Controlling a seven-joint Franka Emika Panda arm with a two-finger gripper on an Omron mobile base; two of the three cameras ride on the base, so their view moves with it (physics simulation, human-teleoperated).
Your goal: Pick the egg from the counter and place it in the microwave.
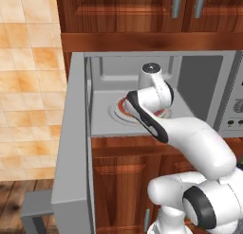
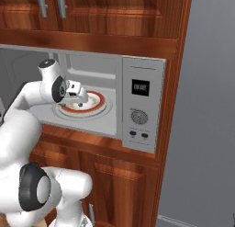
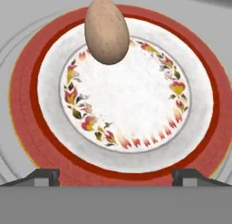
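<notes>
We are reaching our arm deep into the microwave (image 2: 137,106), whose door (image 1: 71,148) is swung wide to the left, so that the tool (image 3: 116,175) is hanging just above the plate (image 3: 199,105) sitting on the round turntable (image 2: 108,109). In the hand view the two dark fingertips (image 3: 43,175) are standing wide apart at the bottom corners, with nothing between them, so we are holding nothing.

The egg (image 3: 107,30) is lying on the plate, toward its far rim in the hand view, overlapping the white inner ring and the red border. It is looking free of the tool, well apart from both tips. We are judging that the tool is parted like this because the egg is being given up to the plate, and that the hand is hovering low so the egg is not rolling far. Whether it is fully at rest we cannot tell.

The egg is showing as a small, smooth, tan-beige oval with faint mottling, its narrower end pointing toward us and its far end just inside the top of the hand view. It is far smaller than the plate, which is carrying a wreath of red and yellow flowers inside a broad red band.

With the egg inside the cavity, we are judging the placing as good as done; what is remaining is drawing the arm out without brushing the plate or the door.
</notes>
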